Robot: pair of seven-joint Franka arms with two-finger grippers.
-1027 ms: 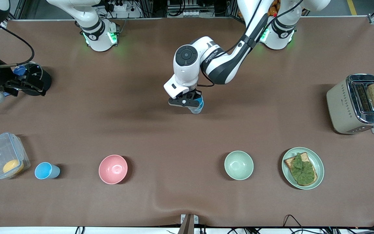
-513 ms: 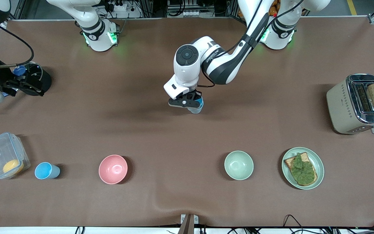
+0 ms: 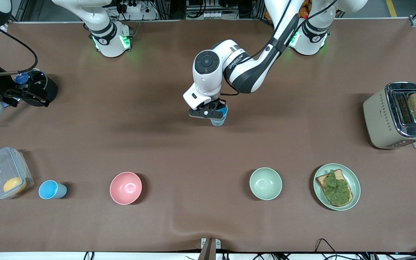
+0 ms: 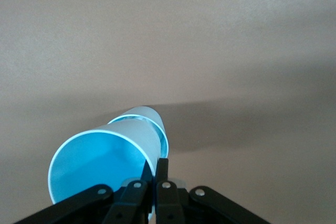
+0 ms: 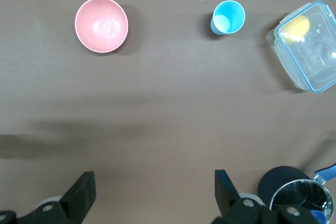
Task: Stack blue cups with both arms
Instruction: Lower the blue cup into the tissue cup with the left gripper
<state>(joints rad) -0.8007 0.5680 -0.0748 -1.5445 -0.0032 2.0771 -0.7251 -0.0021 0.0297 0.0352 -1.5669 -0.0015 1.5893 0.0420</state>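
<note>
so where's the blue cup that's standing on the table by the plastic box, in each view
Front view: blue cup low down, between the plastic box and the pink bowl.
Left wrist view: not in it.
Right wrist view: blue cup, again between plastic box and pink bowl.
Shared landmark: the pink bowl.

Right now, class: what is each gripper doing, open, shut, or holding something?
Left gripper: shut on the rim of a blue cup, over mid-table.
Right gripper: open, holding nothing.

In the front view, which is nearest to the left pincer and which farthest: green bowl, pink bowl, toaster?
From the left pincer, over mid-table:
1. Green bowl, toward the left arm's end.
2. Pink bowl, toward the right arm's end.
3. Toaster, at the left arm's end.
</note>
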